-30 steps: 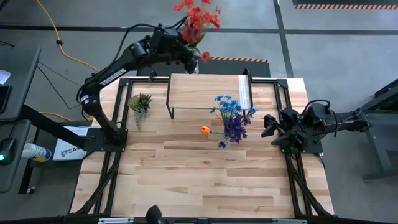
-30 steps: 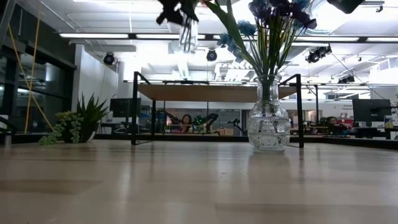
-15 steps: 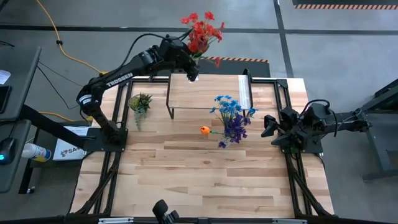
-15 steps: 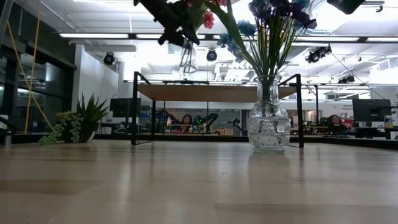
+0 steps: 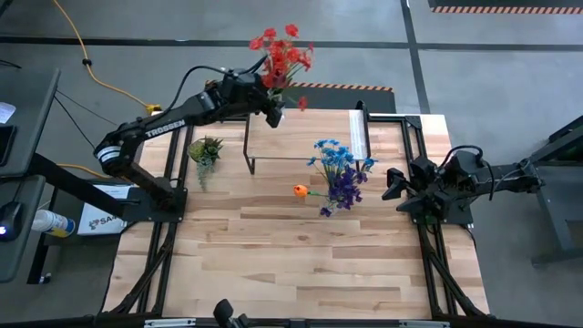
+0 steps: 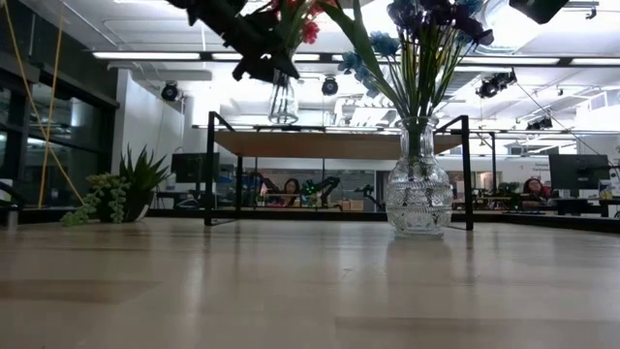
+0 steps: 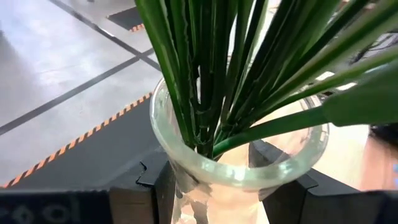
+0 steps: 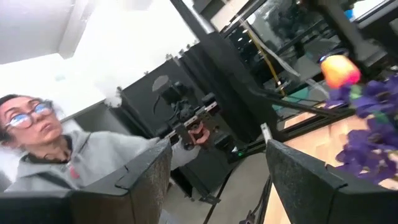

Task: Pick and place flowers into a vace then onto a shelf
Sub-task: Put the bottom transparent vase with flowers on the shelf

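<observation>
Two glass vases going on here. The left gripper [image 5: 271, 103] is clamped around the neck of a small clear glass vase [image 7: 239, 163], fingers on either side just under the rim, holding it up in the air over the far edge of the low light-wood shelf on black metal legs [image 5: 305, 135], at about 11 o'clock from the table's middle. That vase is stuffed with long green stems, and the red-bloomed flowers [image 5: 281, 53] fan out past the table's far edge. In the low view its base hangs clear above the shelf top, not touching.

The second one, a bulbous cut-glass vase [image 6: 418, 184], stands on the wooden tabletop [image 5: 291, 255] just in front of the shelf, holding the blue and purple flowers [image 5: 340, 173] with one orange bloom [image 5: 299, 190] sticking out toward 9 o'clock.

The right gripper [image 5: 393, 185] waits at the 3 o'clock edge, fingers spread apart with nothing between them.

A small green spiky plant [image 5: 205, 150] sits at about 10 o'clock.

Hard to see: the low view cuts off both bouquets' tops, and the held vase's body is mostly hidden by the gripper. A person in a grey hoodie [image 8: 68, 158] shows in the right wrist view.
</observation>
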### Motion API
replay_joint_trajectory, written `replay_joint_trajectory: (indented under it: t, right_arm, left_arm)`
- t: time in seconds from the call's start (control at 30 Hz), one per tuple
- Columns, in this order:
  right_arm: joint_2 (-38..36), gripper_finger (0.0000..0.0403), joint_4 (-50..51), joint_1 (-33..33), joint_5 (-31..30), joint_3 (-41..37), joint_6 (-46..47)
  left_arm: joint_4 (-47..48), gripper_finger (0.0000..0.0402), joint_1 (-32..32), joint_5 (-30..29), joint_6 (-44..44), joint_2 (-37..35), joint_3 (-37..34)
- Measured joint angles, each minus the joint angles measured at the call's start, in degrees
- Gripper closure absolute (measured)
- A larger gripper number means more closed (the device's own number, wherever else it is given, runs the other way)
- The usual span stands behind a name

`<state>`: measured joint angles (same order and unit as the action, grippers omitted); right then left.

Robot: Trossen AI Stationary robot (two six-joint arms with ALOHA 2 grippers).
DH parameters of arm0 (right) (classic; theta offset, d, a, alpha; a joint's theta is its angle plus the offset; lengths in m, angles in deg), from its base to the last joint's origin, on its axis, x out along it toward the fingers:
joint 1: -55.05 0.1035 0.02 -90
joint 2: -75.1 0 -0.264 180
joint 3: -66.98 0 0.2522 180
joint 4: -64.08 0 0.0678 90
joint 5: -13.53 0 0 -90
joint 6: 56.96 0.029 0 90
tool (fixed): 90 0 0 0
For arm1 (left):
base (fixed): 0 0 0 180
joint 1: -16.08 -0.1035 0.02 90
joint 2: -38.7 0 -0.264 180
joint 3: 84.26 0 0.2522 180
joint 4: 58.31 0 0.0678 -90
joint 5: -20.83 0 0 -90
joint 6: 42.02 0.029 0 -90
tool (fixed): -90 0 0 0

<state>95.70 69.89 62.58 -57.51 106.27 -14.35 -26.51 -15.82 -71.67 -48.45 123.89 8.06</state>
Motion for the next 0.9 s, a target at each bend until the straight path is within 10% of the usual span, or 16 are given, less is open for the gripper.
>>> replay_joint_trajectory:
  t: [0.9]
  right_arm:
    - [0.0,0.015,0.0,-0.02,-9.62,0.01,-0.46]
  left_arm:
    - [-8.55,0.0191,2.54,-0.73,-1.31,-7.74,-16.54]
